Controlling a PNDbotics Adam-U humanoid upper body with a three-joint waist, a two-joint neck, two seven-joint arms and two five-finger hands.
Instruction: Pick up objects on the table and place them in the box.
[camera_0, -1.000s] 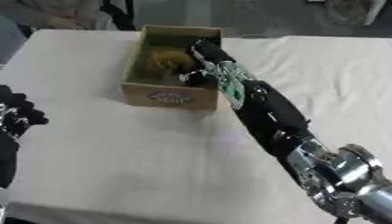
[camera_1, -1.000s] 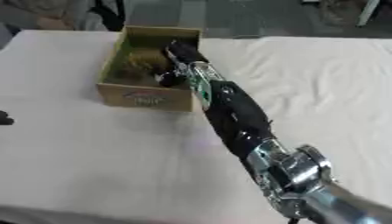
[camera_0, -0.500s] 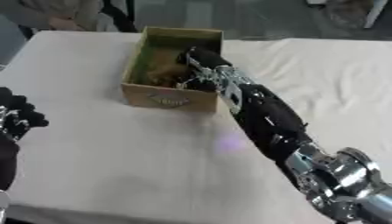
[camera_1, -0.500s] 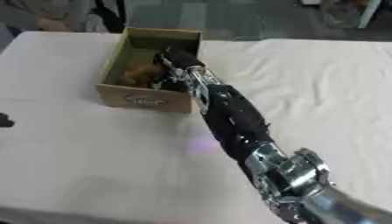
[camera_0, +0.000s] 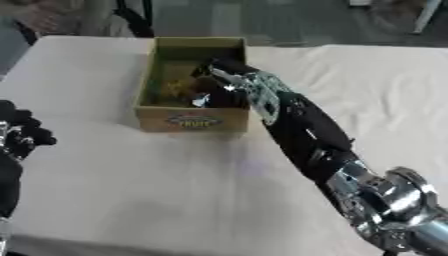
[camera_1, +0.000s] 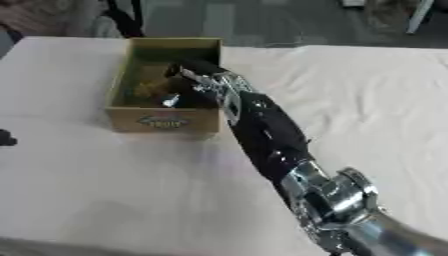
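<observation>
Left eye view: right robot hand reaches inside cardboard box on table; finger state cannot tell. Yellowish object lies in box. Left robot hand at left edge, fingers curled, holding nothing.
Right eye view: same reach; left robot hand barely visible at left edge.

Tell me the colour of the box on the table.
Brown cardboard box, oval label on the front; left eye view.

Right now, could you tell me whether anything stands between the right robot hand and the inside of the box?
Nothing visible does. The right robot hand already reaches over the right wall of the box and sits inside it, above some yellowish things at the bottom. The box has no lid. Whether the hand holds something, I cannot tell.
</observation>
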